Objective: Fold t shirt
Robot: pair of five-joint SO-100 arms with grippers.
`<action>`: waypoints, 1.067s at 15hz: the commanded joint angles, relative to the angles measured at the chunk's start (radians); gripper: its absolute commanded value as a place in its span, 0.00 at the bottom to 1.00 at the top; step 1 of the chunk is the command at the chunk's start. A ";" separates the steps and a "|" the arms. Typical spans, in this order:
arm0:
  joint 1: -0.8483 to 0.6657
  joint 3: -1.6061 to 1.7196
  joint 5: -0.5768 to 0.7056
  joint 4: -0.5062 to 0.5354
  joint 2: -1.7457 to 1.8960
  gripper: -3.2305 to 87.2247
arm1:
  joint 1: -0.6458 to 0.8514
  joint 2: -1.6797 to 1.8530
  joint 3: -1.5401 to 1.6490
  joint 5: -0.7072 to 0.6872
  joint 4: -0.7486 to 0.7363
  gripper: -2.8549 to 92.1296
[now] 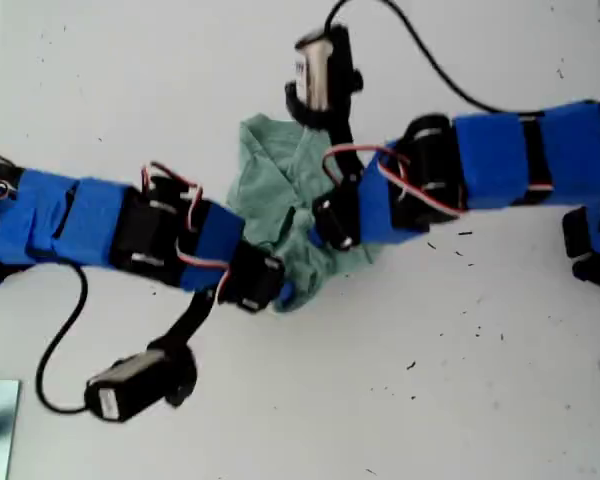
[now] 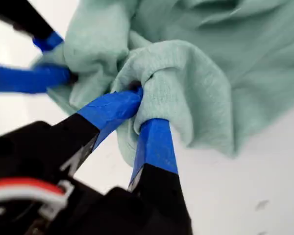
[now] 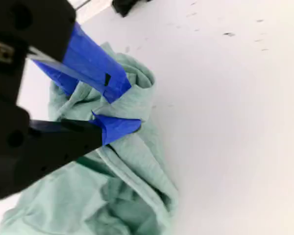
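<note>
Up in the exterior view, the t shirt is seen bunched in a heap in the middle of the white table. It is reached by one arm from the exterior view's left and by the other arm from the exterior view's right. Both are wrapped in blue tape, with black joints and thin red and white wires. Which arm is the first cannot be told from this view alone.

In the first wrist view, my first gripper is clamped on a thick roll of the t shirt. The roll is squeezed right between the two blue-taped tips, and the rest of the cloth is spread out beyond them. The cloth is pale green, a bit fuzzy and full of soft bumps.

In the second wrist view, a fold at the edge of the t shirt is pinched by my second gripper. Most of the cloth is piled back behind the tips, and bare table lies past them.

The shirt is judged to be light, floppy and not slippery. No shape will be kept by it when it is lifted, so it will sag. It is best held at an edge or a corner, not at a lump, so that it can be pulled flat first.
</note>
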 commanded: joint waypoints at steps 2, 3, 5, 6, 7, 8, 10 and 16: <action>-0.258 -0.002 0.123 0.031 0.101 0.03 | 0.210 0.091 0.055 -0.147 -0.104 0.02; -0.293 -0.002 0.133 0.048 0.103 0.03 | 0.227 0.095 0.083 -0.153 -0.133 0.08; -0.364 0.002 0.110 0.106 0.146 0.14 | 0.255 0.141 0.141 -0.175 -0.196 0.33; -0.413 0.023 0.110 0.115 0.219 0.32 | 0.295 0.206 0.176 -0.176 -0.196 0.26; -0.482 0.052 0.109 0.115 0.316 0.34 | 0.364 0.325 0.247 -0.190 -0.222 0.23; -0.572 0.103 0.100 0.110 0.423 0.35 | 0.445 0.499 0.379 -0.219 -0.319 0.21; -0.752 0.239 0.124 0.104 0.609 0.35 | 0.621 0.879 0.710 -0.186 -0.420 0.20; -0.669 1.164 0.117 -0.299 1.266 0.29 | 0.557 1.588 1.312 -0.120 -0.199 0.21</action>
